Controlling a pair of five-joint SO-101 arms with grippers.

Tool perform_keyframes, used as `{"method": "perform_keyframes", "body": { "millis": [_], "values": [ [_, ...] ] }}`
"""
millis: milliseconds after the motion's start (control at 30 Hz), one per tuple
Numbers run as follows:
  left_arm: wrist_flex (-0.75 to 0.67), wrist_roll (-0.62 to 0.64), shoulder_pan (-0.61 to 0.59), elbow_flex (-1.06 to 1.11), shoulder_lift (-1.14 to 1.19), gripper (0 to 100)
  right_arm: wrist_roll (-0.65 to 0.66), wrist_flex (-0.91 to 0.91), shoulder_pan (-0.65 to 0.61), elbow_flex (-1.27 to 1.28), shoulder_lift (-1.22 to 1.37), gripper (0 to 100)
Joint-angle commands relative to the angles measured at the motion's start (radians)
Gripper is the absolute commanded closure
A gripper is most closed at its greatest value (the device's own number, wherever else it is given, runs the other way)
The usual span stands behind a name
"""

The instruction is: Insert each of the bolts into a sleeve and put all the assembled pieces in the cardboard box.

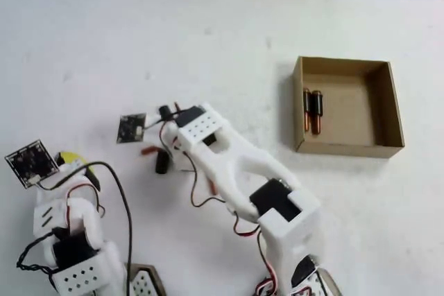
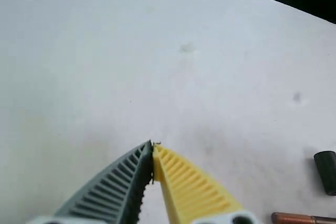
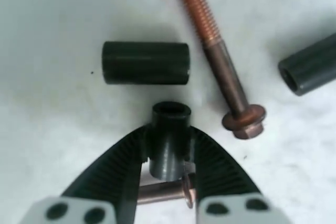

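Clearly the work sits on the right arm's side. The right gripper (image 3: 168, 132) is clamped on a black sleeve (image 3: 168, 156), whose open bore points away from the wrist over the white table (image 1: 208, 46). Just beside it lies a loose bolt (image 3: 220, 59). Its long axis runs almost straight away from the pincer, with the flanged head at the near end by the fingertips and the copper thread at the far end. As I read it, that bolt would need lifting and turning before it could enter the bore. A second bolt (image 3: 163, 192) lies crosswise under the jaws; I cannot tell whether it is gripped. A spare sleeve (image 3: 145, 62) lies on its side just ahead of the held one, crosswise to the loose bolt. The left gripper (image 2: 152, 153) is closed on nothing and stands apart, so the right arm is much the nearer. Two assembled pieces (image 1: 312, 111) lie in the cardboard box (image 1: 347, 148), well apart from all this.
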Motion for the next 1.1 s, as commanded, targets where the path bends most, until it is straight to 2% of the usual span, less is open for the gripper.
{"method": "perform_keyframes", "body": {
  "millis": [0, 300, 733, 800, 933, 1067],
  "values": [
    [-0.005, -0.009, -0.002, -0.035, -0.012, 98, -0.009, 0.065, -0.013, -0.017, -0.114, 98.1],
    [-0.002, -0.009, -0.001, -0.035, -0.012, 98, -0.011, 0.206, 0.005, -0.015, -0.412, 98.1],
    [0.003, -0.011, 0.028, -0.032, -0.012, 98, -0.012, 0.38, 0.174, -0.008, -0.871, 98.1],
    [-0.005, -0.064, 0.074, -0.006, -0.012, 98, -0.055, 0.407, 0.202, -0.008, -0.935, 98.1],
    [0.003, -0.206, 0.145, 0.0, -0.012, 98, -0.233, 0.421, 0.286, 0.008, -1.049, 98.1],
    [0.017, -0.215, 0.148, 0.0, -0.012, 98, -0.324, 0.418, 0.348, 0.097, -1.148, 98.1]
  ]
}}
